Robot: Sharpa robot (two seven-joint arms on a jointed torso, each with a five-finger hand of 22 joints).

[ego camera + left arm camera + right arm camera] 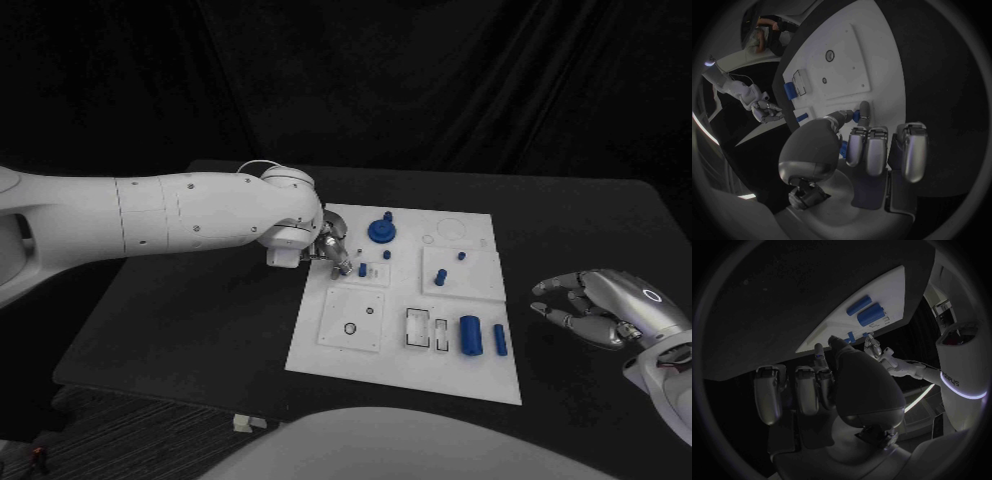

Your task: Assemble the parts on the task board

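Note:
The white task board lies in the middle of the black table. My left hand hangs over the board's far left part. In the left wrist view its thumb and one finger pinch a small blue peg just above the board. Another small blue peg stands right beside those fingertips. A blue knob stands at the board's far side. A thick blue cylinder and a thinner one lie at its near right. My right hand hovers off the board's right edge, fingers loosely bent and apart, holding nothing.
Two small blue pegs stand on the right-hand plate of the board. A square plate with a round hole sits at the near left. Bare black table lies left of the board and around my right hand.

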